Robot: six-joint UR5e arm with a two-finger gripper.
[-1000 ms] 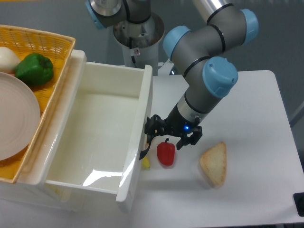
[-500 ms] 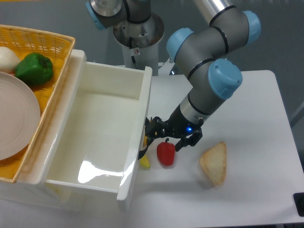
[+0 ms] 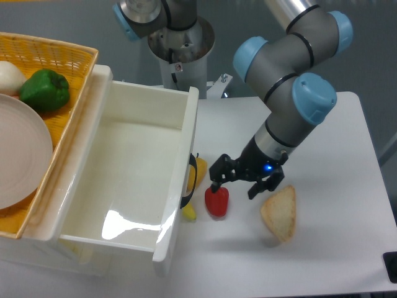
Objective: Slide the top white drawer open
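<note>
Task status, judged from present layout: top white drawer [image 3: 133,180] drawn far out of cabinet, occupying left and centre-left of frame, interior fully exposed and bare. Front panel facing right, curved black handle [image 3: 188,184] at lower centre of frame. Opening stroke appears complete or very nearly so; remaining action at most clearing arm from drawer front.

Claw [image 3: 246,180] positioned right of centre, apart from handle, no contact with drawer. Jaws spread wide, nothing held between them. Left finger directly above red pepper [image 3: 216,201] on counter [image 3: 329,242]; contact with pepper stem cannot be determined. Right finger just above upper edge of bread slice [image 3: 280,213].

Yellow item [image 3: 200,172] lying on counter beside handle, partly hidden by drawer front. Yellow wicker basket [image 3: 53,59] at upper left, holding green pepper [image 3: 44,90] and white plate [image 3: 22,155]
</note>
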